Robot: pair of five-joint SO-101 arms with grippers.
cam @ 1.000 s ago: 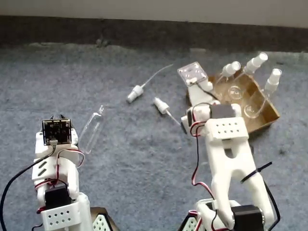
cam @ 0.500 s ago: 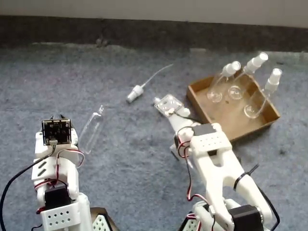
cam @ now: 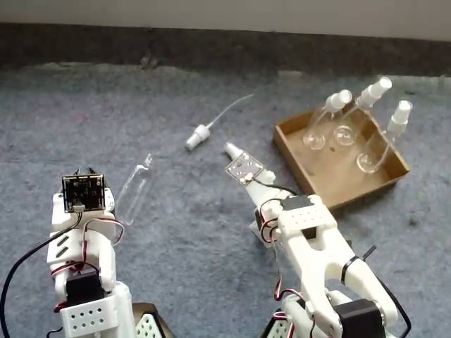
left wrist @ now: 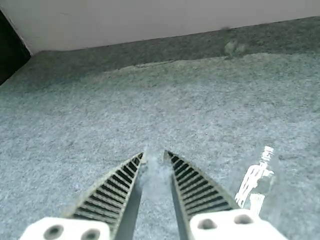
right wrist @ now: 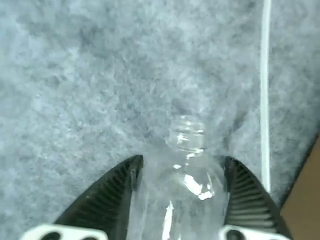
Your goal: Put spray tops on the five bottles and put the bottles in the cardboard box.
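Snugly round capless bottle (right wrist: 189,187), right pincer (right wrist: 183,159), wide-jawed.

The bottle (right wrist: 187,195) in the right end effector (right wrist: 182,160) runs off the picture's edge. That arm's wrist covers most of one spray top (cam: 230,148). The left end effector (left wrist: 155,155) hides the lower part of the lying bottle (left wrist: 256,177).

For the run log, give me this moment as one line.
right pincer: open around uncapped bottle | box: three capped bottles | carpet: two spray tops, one bare bottle
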